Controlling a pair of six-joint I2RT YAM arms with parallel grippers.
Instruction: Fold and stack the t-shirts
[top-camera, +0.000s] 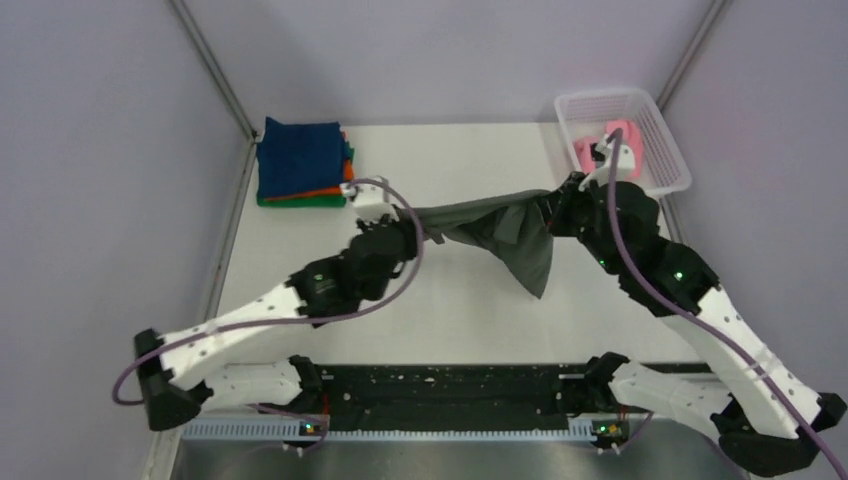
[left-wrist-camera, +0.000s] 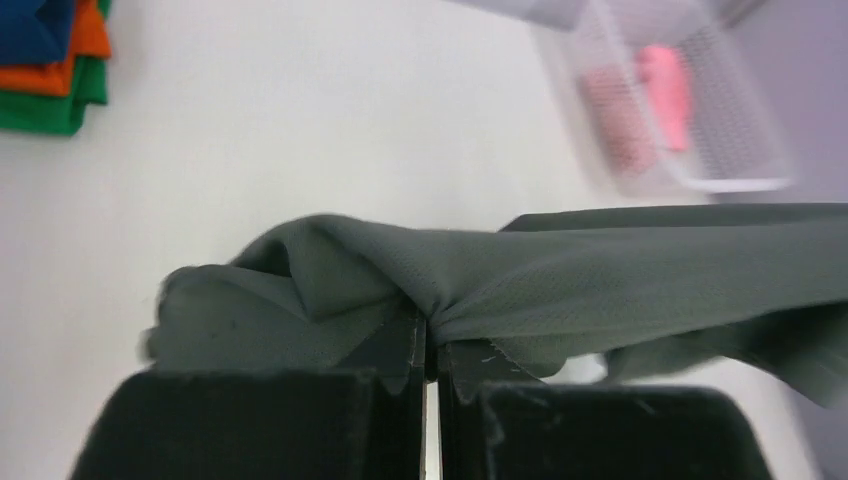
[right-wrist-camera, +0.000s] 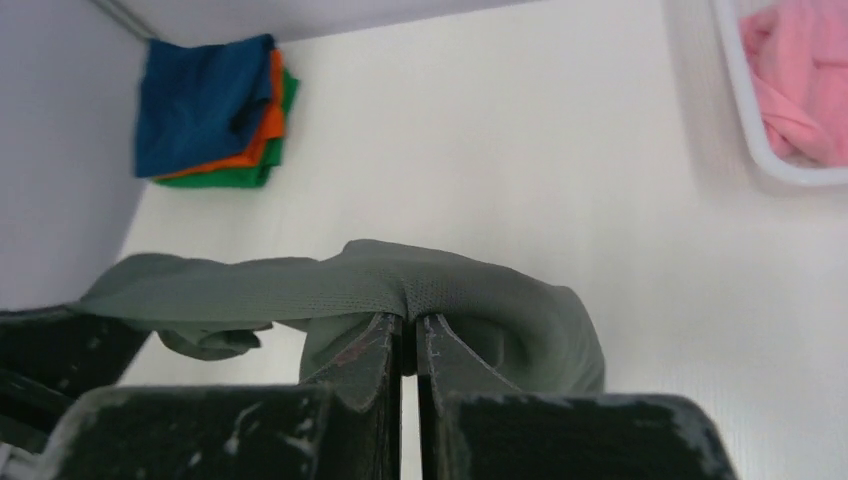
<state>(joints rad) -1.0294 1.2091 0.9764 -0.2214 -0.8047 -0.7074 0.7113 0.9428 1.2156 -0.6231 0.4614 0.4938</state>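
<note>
Charcoal t-shirt (top-camera: 500, 235) stretched in air, left jaws clamping one end, right jaws the other

wht mesh basket (top-camera: 657, 127) far-R corner, wht table (top-camera: 470, 320)

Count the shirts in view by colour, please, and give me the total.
Navy blue shirt: 1
Orange shirt: 1
Green shirt: 1
Grey shirt: 1
Pink shirt, in the basket: 1, as far as can be seen
Total: 5
</note>
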